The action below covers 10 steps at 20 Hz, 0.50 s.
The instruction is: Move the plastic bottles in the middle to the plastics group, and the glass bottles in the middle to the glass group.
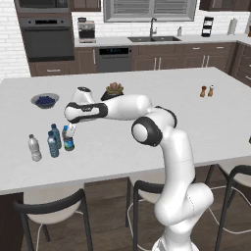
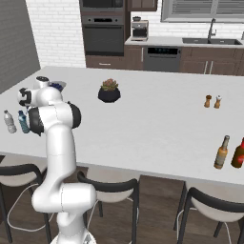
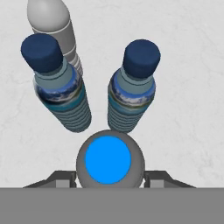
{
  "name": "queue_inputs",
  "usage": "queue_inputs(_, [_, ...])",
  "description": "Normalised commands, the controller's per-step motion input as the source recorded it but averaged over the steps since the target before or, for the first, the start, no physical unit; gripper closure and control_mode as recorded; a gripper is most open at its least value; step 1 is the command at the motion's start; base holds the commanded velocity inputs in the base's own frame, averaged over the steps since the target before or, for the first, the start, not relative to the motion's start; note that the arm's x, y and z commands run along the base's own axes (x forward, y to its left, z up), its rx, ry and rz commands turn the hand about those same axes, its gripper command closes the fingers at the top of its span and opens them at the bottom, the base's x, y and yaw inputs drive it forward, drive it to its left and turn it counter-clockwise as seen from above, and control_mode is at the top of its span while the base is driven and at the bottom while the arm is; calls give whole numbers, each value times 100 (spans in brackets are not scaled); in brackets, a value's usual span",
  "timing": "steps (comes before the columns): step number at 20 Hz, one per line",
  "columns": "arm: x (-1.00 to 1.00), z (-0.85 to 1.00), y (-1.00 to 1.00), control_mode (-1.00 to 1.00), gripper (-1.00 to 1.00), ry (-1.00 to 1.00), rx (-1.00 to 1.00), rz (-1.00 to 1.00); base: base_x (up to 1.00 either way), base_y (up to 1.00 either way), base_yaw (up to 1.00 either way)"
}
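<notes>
Closest to the camera in the hand view, a small see-through plastic water bottle with a bright blue cap (image 3: 108, 158) sits between the two dark fingertips of the hand (image 3: 109, 178), which appears clamped on it from both sides. Just beyond it stand two blue-tinted plastic water bottles with dark blue caps, one to the left (image 3: 61, 87) and one to the right (image 3: 131, 94), and behind the left one a clear whitish plastic bottle with a pale cap (image 3: 52, 26). All stand on the pale speckled bench (image 3: 188, 87). In the left base view the white arm reaches down to this cluster near the bench's left front corner, so the held bottle looks to be at the plastics group already. The main risk is crowding: the held bottle is very near the right-hand neighbour, and a sideways drift or a tilted release could knock that one over and topple the others with it. Opening the fingers before the base rests flat could let the bottle fall or roll toward the bench edge nearby. Lifting away at an angle could catch a cap. Well apart, near the bench's right front edge, a slim amber glass bottle with a dark narrow neck (image 2: 221, 152) stands beside a darker red-brown glass bottle.
</notes>
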Motion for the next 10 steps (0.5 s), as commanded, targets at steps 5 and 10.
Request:
queue_inputs(5, [0,1,0,-100,-100,0,0,0,0,0,0])
queue_inputs(10, [-3,10,0,-100,-100,0,0,0,0,0,0])
